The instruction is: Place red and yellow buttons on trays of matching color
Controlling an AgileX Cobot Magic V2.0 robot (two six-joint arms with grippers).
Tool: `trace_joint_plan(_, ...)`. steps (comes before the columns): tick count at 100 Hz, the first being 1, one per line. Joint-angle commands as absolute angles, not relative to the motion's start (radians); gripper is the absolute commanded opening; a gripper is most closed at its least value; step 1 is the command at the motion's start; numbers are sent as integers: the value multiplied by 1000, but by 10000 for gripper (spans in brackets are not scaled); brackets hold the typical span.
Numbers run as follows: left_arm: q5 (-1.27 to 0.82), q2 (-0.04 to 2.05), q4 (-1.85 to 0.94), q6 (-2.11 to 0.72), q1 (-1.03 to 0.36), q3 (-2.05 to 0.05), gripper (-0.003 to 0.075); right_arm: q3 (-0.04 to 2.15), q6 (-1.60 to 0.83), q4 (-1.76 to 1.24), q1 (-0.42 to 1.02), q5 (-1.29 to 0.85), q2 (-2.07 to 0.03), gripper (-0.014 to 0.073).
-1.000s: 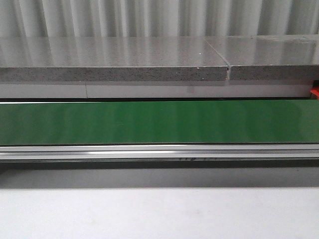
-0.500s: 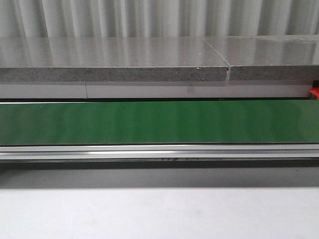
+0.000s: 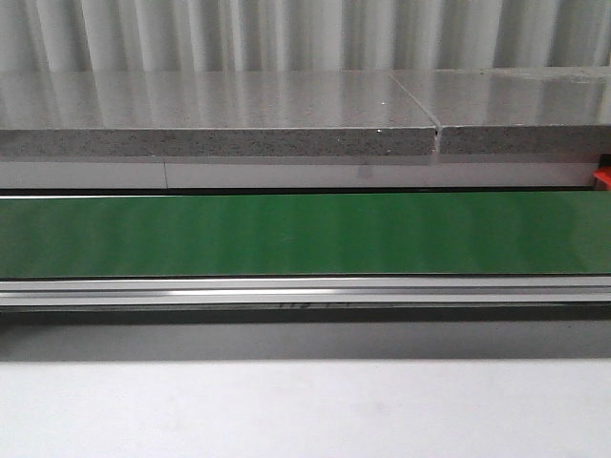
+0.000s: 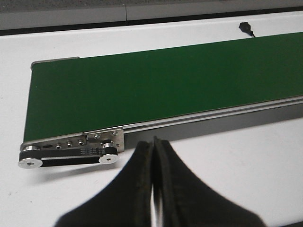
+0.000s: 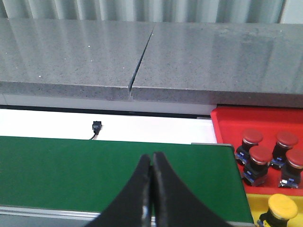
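Because no button is carried on the long green conveyor belt [image 5: 109, 163] ahead of them, both the left gripper [image 4: 154, 142] and right gripper [image 5: 151, 158] are kept closed together, empty.

Front view sits low, facing forward and square-on across the green conveyor belt [image 3: 305, 234] toward the grey stone ledge [image 3: 220, 141]. Left wrist view looks down obliquely at the belt's end; right wrist view faces the ledge. All share the belt.
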State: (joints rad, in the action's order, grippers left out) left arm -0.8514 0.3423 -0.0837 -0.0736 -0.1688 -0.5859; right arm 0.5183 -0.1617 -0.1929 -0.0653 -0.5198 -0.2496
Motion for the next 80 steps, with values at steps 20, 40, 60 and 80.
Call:
trace_joint_plan(20,-779,349,-100,-73,-177,-610,-21,396,-160,-212,-67,-333,-197,-69)
trace_joint_plan(40,-779,349,-100,-73,-177,-610,-21,225,-160,-238,-67,-39,-167,-69)
trace_joint_plan(60,-779,349,-100,-73,-177,-610,-21,78,-107,-95,-67,129,-114,-69)
trace_joint_plan(80,-779,349,-100,-73,-177,-610,-21,-14,-41,-82,-86,90,-25,-69)
